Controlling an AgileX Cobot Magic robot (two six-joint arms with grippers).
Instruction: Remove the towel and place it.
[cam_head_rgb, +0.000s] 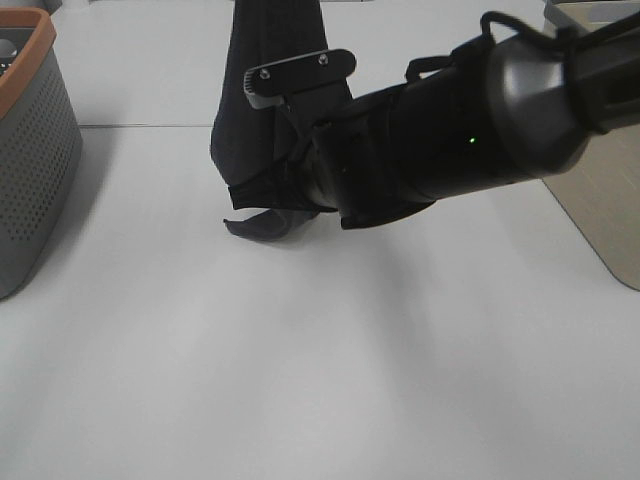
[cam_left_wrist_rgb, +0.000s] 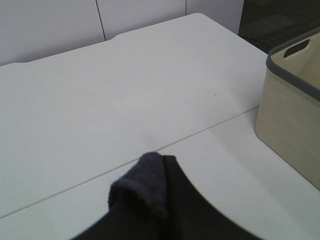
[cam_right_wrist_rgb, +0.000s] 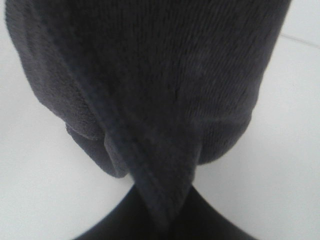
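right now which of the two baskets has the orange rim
The grey perforated plastic basket on the left; the beige basket on the right has a grey rim.

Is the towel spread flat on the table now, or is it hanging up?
Hanging, not spread. The towel drops in a narrow bunched column from above the frame, and the right claw pinches its lower folds.

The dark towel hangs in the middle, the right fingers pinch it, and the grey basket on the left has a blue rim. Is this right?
Not quite: the high view shows the grey basket has an orange rim, not blue. The dark towel hangs in the middle, pinched by the right fingers.
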